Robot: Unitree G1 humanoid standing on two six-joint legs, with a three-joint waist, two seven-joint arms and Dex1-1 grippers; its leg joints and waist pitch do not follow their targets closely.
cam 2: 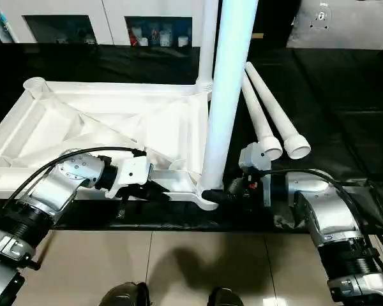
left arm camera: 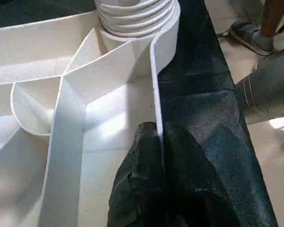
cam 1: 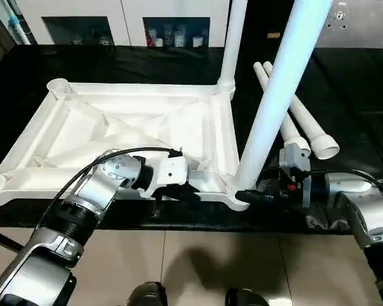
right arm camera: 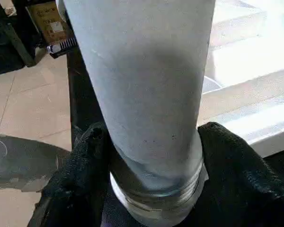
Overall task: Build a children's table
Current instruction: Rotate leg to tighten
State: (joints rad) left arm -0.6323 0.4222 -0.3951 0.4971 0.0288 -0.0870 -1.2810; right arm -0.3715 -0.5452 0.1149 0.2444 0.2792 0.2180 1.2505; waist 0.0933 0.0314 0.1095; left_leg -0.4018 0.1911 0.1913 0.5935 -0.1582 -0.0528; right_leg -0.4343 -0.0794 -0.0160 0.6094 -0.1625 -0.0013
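Right gripper (right arm camera: 151, 156) has its two black fingers on either side of the near-corner leg (cam 1: 277, 95), low down by the threaded collar, hugging the tube where it enters the corner socket (cam 1: 237, 196); whether they press it firmly I cannot tell. Left gripper (left arm camera: 157, 156) is pinched together on the thin front rim of the tabletop (cam 1: 134, 127), which lies ribbed side up on the counter (cam 1: 364, 83). A second leg (cam 1: 233, 38) stands upright in the far socket on the same side, and two spare legs (cam 1: 293, 108) lie side by side on the black cover, just beyond the right gripper. The sockets on the other side are empty, so the build looks about half done. The main risk, as I judge it, is the near leg: it leans noticeably, and if it is turned or pushed while off-axis the threads may bind or the leg may pop out and topple. A slip of the left gripper off that narrow rim would let the tabletop slide on the cloth or twist with the leg. The tabletop's front edge also sits close to the counter's edge, so a hard push could nudge it off. The counter is draped in black cloth; behind it stand white cabinets with small bottles on shelves, the floor is pale tile, and a person's shoes show nearby.
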